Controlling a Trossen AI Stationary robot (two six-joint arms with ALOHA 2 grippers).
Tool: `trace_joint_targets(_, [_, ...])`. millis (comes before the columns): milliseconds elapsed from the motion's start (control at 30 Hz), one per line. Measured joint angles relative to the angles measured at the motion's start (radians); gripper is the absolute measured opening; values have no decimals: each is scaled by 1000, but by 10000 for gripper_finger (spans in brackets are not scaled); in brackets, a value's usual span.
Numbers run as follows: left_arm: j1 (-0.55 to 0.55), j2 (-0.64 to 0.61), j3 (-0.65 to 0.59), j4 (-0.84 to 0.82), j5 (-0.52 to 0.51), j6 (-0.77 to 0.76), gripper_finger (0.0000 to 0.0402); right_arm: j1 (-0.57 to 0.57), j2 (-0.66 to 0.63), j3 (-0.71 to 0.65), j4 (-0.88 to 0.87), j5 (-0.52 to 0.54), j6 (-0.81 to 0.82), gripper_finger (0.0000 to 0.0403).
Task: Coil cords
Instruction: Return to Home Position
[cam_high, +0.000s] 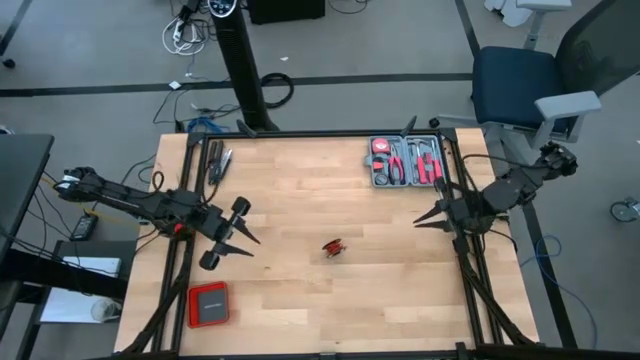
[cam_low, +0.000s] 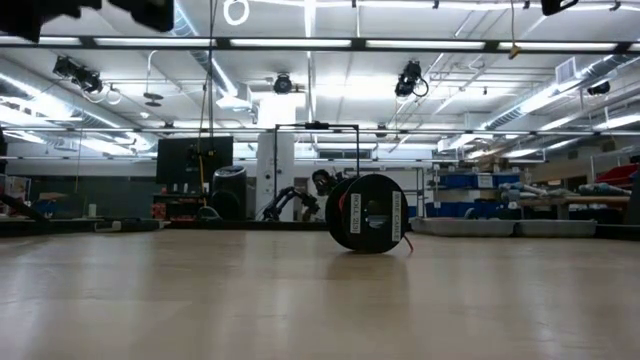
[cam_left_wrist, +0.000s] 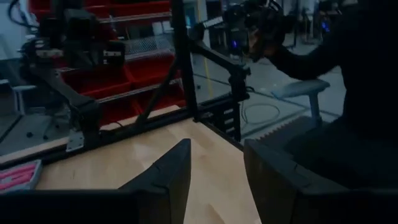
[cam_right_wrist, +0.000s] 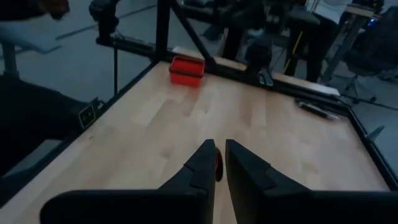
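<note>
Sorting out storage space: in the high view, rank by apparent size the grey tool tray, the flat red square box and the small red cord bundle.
1. Grey tool tray, largest.
2. Flat red square box.
3. Small red cord bundle, clearly smallest.

I work in a workshop-like lab: long ceiling strip lights (cam_low: 300, 42), red storage bins (cam_left_wrist: 134, 46) on racks beyond my left gripper (cam_left_wrist: 217, 180), an office chair (cam_high: 520, 85) behind my right arm.

Pale wooden table (cam_high: 300, 200) with smooth, lightly glossy planks and a dark metal frame. Thin red cord (cam_high: 334, 248) looks like plastic-coated wire. Both grippers have matt black fingers (cam_right_wrist: 202, 165).
</note>
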Motion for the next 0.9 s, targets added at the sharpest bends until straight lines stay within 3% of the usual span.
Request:
trace_joint_targets(300, [0, -99, -195, 219, -107, -143, 152, -3, -6, 0, 54, 0, 0, 35])
trace_joint_targets(633, [0, -115, -257, 229, -105, -299, 152, -3, -6, 0, 90, -1, 1, 35])
trace_joint_targets(733, [0, -115, -258, 223, -74, -322, 152, -3, -6, 0, 91, -1, 1, 35])
trace_joint_targets(900, [0, -115, -258, 220, 61, -203, 152, -3, -13, -15, 115, -1, 1, 35])
